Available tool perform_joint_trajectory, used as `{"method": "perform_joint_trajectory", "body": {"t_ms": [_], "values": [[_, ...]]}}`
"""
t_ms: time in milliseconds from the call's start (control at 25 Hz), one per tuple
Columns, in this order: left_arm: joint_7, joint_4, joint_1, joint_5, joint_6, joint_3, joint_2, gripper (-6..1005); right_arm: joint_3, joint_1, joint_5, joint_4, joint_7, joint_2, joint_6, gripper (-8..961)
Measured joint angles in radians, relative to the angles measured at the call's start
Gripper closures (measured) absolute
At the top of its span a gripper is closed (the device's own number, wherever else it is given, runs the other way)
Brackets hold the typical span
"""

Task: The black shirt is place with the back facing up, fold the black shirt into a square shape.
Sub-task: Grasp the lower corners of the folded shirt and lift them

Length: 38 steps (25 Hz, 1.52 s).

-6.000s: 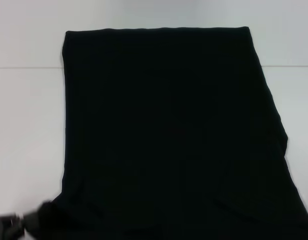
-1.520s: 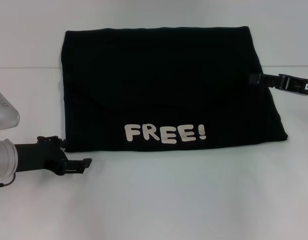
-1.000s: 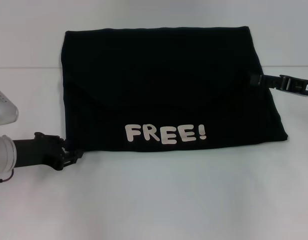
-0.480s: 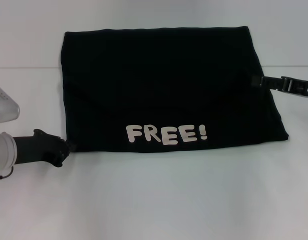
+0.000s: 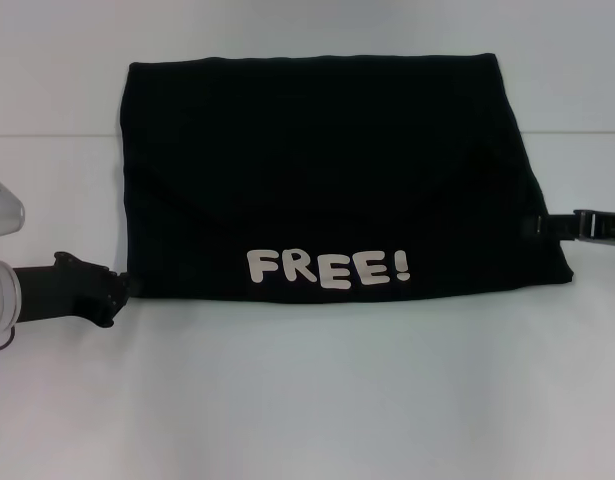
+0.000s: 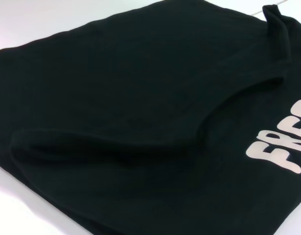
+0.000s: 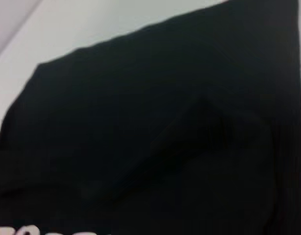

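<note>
The black shirt (image 5: 327,170) lay on the white table (image 5: 317,400) as a wide folded rectangle, its near flap turned up so that the whitish "FREE!" lettering (image 5: 328,268) faced me along the front edge. In the last second and a half I had moved my left pincer (image 5: 122,288) slightly outward, to the left, its tip staying by the near-left corner at the fabric's edge. My right pincer (image 5: 535,228) had slid nearer along the right side, from about the middle of that edge down to the lower part, where it hovered above the cloth, still moving. Both tips merged with the dark fabric, but my left pincer was closed, most likely gripping the cloth edge; I could not tell whether my right one was open or closed. The shirt itself had not shifted over that stretch. I judged that the first fold was finished and that I was lining both arms up on opposite ends of the near half. The rectangle was still clearly wider than deep, so a further fold across its width seemed needed for a square.
</note>
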<state>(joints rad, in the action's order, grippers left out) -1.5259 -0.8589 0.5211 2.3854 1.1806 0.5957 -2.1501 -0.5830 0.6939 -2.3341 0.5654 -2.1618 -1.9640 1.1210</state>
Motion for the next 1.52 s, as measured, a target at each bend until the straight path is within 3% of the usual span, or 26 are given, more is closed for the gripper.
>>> {"method": "perform_joint_trajectory", "body": {"t_ms": [840, 1520], "values": [[-0.007, 0.005, 0.007, -0.002, -0.012, -0.002, 0.001, 998, -0.048, 0.007, -0.042, -0.071, 0.089, -0.009, -0.103, 294], [-0.031, -0.002, 0.004, -0.002, -0.009, -0.004, 0.001, 998, -0.065, -0.027, -0.02, -0.056, 0.142, -0.01, -0.025, 743]]}}
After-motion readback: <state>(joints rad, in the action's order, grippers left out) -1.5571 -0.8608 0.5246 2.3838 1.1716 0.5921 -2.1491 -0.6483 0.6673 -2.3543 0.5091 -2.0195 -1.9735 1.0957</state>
